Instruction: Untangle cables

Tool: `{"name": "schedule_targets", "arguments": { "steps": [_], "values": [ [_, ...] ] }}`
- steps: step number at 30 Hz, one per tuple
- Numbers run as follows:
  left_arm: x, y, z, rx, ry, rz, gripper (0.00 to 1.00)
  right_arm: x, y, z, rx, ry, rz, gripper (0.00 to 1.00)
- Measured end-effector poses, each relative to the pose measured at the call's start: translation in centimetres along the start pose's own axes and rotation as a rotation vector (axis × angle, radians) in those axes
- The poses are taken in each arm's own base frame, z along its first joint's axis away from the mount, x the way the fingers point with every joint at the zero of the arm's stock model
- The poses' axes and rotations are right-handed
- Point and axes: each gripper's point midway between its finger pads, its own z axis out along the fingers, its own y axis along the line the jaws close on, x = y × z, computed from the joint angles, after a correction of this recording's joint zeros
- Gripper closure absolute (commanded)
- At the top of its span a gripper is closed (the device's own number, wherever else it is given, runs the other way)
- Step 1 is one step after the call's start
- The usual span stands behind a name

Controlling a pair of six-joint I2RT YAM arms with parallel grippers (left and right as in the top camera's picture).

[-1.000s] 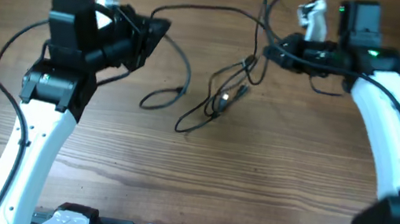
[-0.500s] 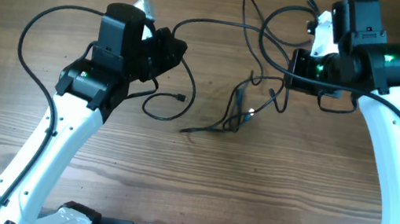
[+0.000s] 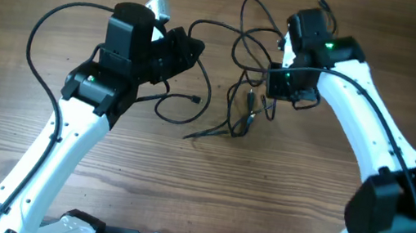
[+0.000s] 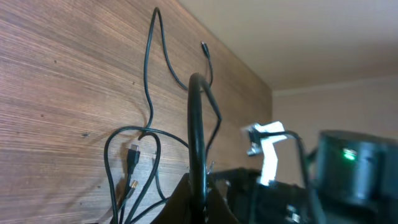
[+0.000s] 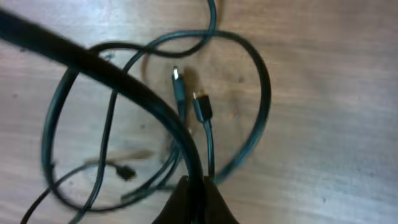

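The cables (image 3: 240, 113) are thin black cords, bunched in a tangle mid-table with loops reaching up to the far edge (image 3: 256, 26). My left gripper (image 3: 191, 49) is shut on one cable strand left of the tangle; in the left wrist view that strand (image 4: 196, 124) rises straight from the closed gripper (image 4: 198, 190), with plug ends (image 4: 133, 157) lying on the wood. My right gripper (image 3: 274, 75) is shut on another strand just right of the tangle. The right wrist view shows this cable (image 5: 124, 81) running out of the closed gripper (image 5: 193, 188) over two plug ends (image 5: 200, 107).
A loose cable loop with a small plug (image 3: 194, 98) lies below the left gripper. The wooden table (image 3: 280, 185) carries nothing else. The left arm's own thick wire (image 3: 38, 33) arcs out at left. The right arm (image 4: 351, 165) shows close in the left wrist view.
The left gripper has come inward toward the middle and a little lower, the right one has moved further, down toward the table. The cables between them have slackened and bunched into tighter loops.
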Motion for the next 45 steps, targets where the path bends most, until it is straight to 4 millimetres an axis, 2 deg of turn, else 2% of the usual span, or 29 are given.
{"name": "schedule_targets", "arguments": {
  "steps": [2,5,8,9,11,14,16,18,20,21,23,26,28,29,32,34,36,38,40,42,44,45],
  "values": [
    [0.1,0.0,0.0,-0.001,0.005,-0.001,0.96,0.5,-0.3,0.7,0.016,0.032,0.003,0.96],
    [0.4,0.1,0.0,-0.004,0.018,-0.004,0.96,2.9,-1.1,0.2,0.047,0.138,0.017,0.96],
    [0.5,0.3,0.3,-0.008,0.023,-0.005,0.96,2.8,-0.8,-2.0,0.050,0.138,0.014,0.95],
    [0.7,0.2,0.4,-0.008,0.029,-0.004,0.96,2.2,-0.3,-3.5,0.024,0.104,-0.002,0.95],
    [0.9,-0.2,0.6,0.003,0.032,0.005,0.96,1.6,1.2,-5.8,-0.065,0.040,-0.046,0.96],
    [0.8,-1.6,0.7,0.053,0.015,0.033,0.96,0.0,5.7,-10.4,-0.313,-0.115,-0.152,0.96],
    [0.2,-3.0,0.6,0.111,-0.005,0.040,0.96,-1.5,8.5,-11.7,-0.471,-0.195,-0.217,0.95],
    [-0.4,-3.3,0.5,0.131,-0.013,-0.044,0.96,-2.6,11.0,-13.1,-0.616,-0.261,-0.282,0.95],
    [-1.6,-3.6,0.1,0.165,-0.032,-0.116,0.96,-2.9,11.7,-13.7,-0.661,-0.275,-0.300,0.95],
    [-2.1,-3.6,-0.1,0.172,-0.041,-0.136,0.96,-2.7,11.5,-13.5,-0.651,-0.263,-0.291,0.95],
    [-2.6,-3.1,-0.3,0.166,-0.042,-0.168,0.96,-1.6,9.6,-11.9,-0.538,-0.196,-0.228,0.95],
    [-2.4,-2.8,-0.3,0.159,-0.029,-0.183,0.96,1.7,4.8,-9.4,-0.278,-0.036,-0.122,0.95],
    [-2.3,-2.9,-0.3,0.163,-0.022,-0.183,0.96,3.2,2.7,-8.9,-0.165,0.028,-0.100,0.95],
    [-2.2,-2.9,-0.3,0.165,-0.017,-0.186,0.96,3.4,2.0,-8.8,-0.124,0.033,-0.099,0.95],
    [-2.2,-2.9,-0.3,0.166,-0.016,-0.186,0.96,3.5,0.4,-8.7,-0.036,0.036,-0.094,0.94],
    [-2.1,-3.0,-0.3,0.168,-0.011,-0.186,0.96,4.8,-0.1,-9.3,-0.008,0.090,-0.099,0.88],
    [-2.1,-3.0,-0.3,0.169,-0.010,-0.186,0.96,5.1,-0.1,-11.4,0.000,0.095,-0.130,0.88],
    [-2.1,-3.0,-0.3,0.169,-0.010,-0.186,0.96,4.6,0.3,-11.3,-0.022,0.069,-0.150,0.88],
    [-2.1,-3.0,-0.3,0.170,-0.011,-0.186,0.96,4.5,0.4,-9.1,-0.032,0.080,-0.156,0.89],
    [-2.1,-3.0,-0.3,0.171,-0.012,-0.186,0.96,6.5,-0.4,-5.7,-0.015,0.187,-0.144,0.94],
    [-2.1,-3.0,-0.3,0.171,-0.012,-0.188,0.96,8.5,-1.3,-2.5,0.008,0.318,-0.129,0.94],
    [-2.1,-3.0,-0.3,0.171,-0.012,-0.188,0.96,8.6,-1.4,-1.8,0.009,0.333,-0.127,0.92]
  ]
}}
